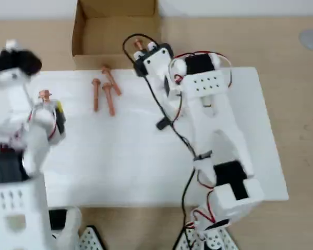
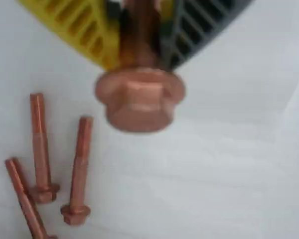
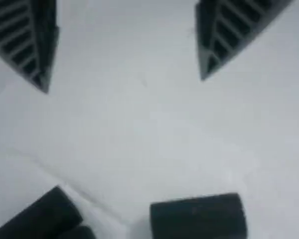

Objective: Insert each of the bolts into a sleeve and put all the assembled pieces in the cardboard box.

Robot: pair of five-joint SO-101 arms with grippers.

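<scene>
My left gripper (image 2: 139, 55) is shut on a copper bolt (image 2: 139, 99), one yellow and one dark finger clamping its shank with the head sticking out. In the high view this bolt (image 1: 44, 95) hangs above the left part of the white mat (image 1: 120, 156). Three loose bolts (image 1: 108, 96) lie on the mat near the cardboard box (image 1: 115, 31); they also appear below the held bolt (image 2: 78, 169). My right gripper (image 3: 122, 84) is open above the mat, empty, with black sleeves (image 3: 197, 216) lying just beyond it.
The right arm (image 1: 208, 88) stretches across the mat's right half, with its cables trailing over the middle. A copper piece (image 1: 138, 44) shows at the box's front wall, by the cable. Bare wooden table (image 1: 292, 104) surrounds the mat.
</scene>
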